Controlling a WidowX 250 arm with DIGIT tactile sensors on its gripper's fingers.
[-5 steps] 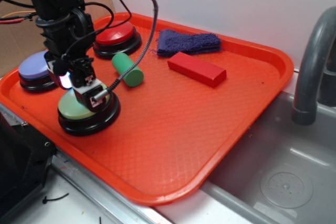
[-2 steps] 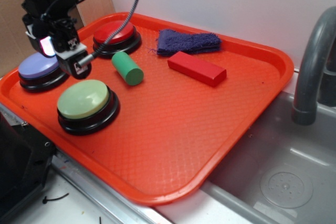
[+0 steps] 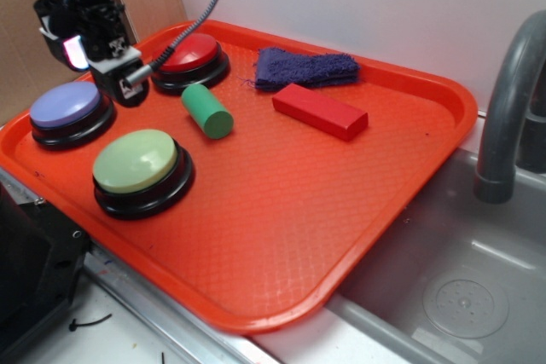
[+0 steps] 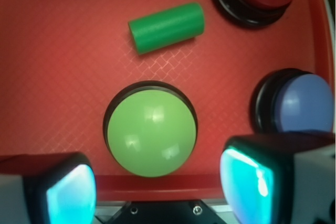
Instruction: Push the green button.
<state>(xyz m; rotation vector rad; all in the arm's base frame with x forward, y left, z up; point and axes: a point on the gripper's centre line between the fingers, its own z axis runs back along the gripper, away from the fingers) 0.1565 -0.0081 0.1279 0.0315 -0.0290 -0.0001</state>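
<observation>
From the exterior view I see my gripper (image 3: pixel 119 83) hanging in the air above the far-left part of the orange plastic tray (image 3: pixel 341 210), between the lavender-blue dome button (image 3: pixel 66 108) and the red dome button (image 3: pixel 189 57). That view does not let me read the jaws. The wrist view does: the two glowing fingertip pads (image 4: pixel 68 195) stand wide apart with nothing between them, one at each lower corner of the picture.

The pale yellow-green dome button on its black round base (image 3: pixel 141 168) sits below and in front of the gripper, apart from it, near the tray's front-left rim. In the wrist view it lies between the two pads (image 4: pixel 151 132), the tray lip just beneath it. Being round, it has no long axis; its dome faces straight up.

The dark green cylinder block (image 3: pixel 207 111) lies on its side just right of the gripper, its long axis running diagonally across the tray floor. Further right lie the red rectangular block (image 3: pixel 320 112) and the folded dark blue towel (image 3: pixel 307 68) by the back rim; only the exterior view shows the towel.

Bare tray floor opens to the right of the green button. Beyond the tray's right edge stand a grey sink basin (image 3: pixel 444 279) and a grey faucet (image 3: pixel 508 91).
</observation>
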